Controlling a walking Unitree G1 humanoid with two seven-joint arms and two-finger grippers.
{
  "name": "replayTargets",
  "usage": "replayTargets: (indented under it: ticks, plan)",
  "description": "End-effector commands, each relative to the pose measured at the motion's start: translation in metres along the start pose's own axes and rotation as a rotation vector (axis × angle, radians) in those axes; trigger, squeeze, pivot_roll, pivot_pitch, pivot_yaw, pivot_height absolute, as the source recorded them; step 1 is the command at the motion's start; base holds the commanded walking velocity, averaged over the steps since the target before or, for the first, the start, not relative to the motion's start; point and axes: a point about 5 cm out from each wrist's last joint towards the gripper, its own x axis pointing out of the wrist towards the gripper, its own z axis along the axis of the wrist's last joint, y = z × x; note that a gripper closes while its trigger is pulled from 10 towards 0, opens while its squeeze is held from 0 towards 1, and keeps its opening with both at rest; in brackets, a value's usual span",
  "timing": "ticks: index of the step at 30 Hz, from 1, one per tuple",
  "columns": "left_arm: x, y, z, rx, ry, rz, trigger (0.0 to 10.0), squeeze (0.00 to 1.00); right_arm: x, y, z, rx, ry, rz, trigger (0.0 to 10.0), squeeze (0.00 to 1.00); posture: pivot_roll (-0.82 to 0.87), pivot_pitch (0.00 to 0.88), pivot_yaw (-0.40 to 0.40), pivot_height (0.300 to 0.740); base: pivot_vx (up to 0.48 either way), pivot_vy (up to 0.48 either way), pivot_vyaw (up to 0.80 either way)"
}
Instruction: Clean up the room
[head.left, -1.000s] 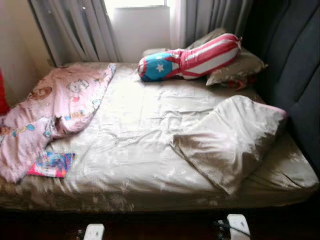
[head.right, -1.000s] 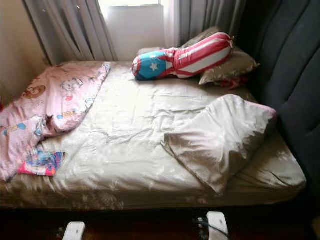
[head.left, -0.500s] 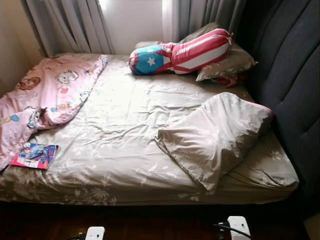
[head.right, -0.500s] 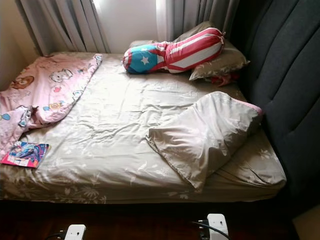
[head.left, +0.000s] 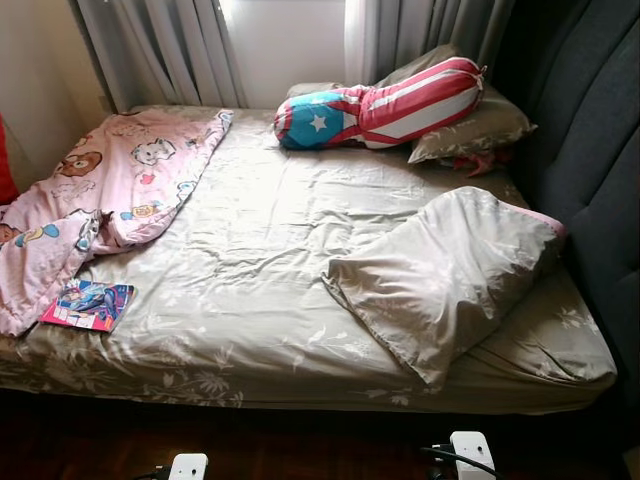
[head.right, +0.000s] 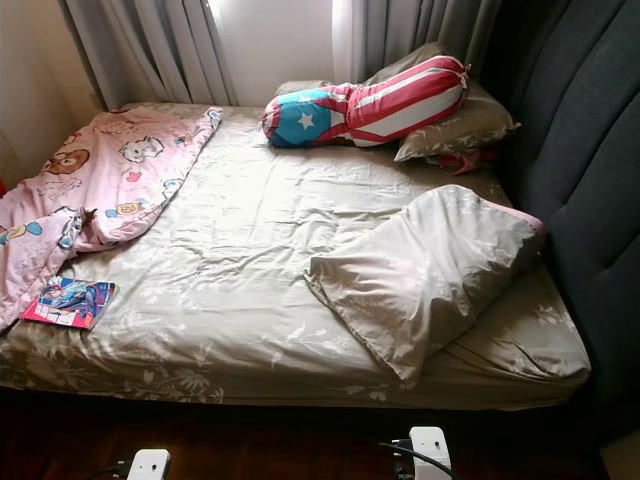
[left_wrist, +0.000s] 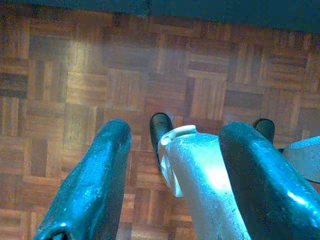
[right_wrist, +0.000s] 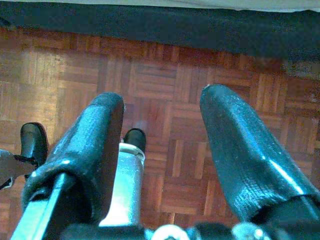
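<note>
A colourful booklet (head.left: 88, 304) lies at the bed's (head.left: 250, 260) near left edge, touching a rumpled pink blanket (head.left: 100, 205). A beige pillow (head.left: 445, 275) sits right; a striped bolster (head.left: 385, 103) lies far. The left claw (left_wrist: 170, 170) and right claw (right_wrist: 162, 150) hang over parquet floor (right_wrist: 170, 90), fingers apart, holding nothing.
</note>
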Motion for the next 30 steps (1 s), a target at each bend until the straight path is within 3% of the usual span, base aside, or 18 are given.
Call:
replayTargets:
  ticks: [1,30]
  plan:
    - [-0.0001,0.0025,0.0,0.001,0.009,0.005,10.0,0.0,0.0002,-0.0005,0.0016,0.014,-0.007,-0.005,10.0,0.0,-0.05,0.0,-0.014,0.74,0.296,0.0,0.0]
    - [0.0009,0.0007,0.0039,0.008,0.001,-0.003,10.0,0.0,0.0008,-0.001,0.0056,0.035,-0.023,-0.003,10.0,0.0,-0.06,0.0,-0.01,0.74,0.336,0.0,0.0]
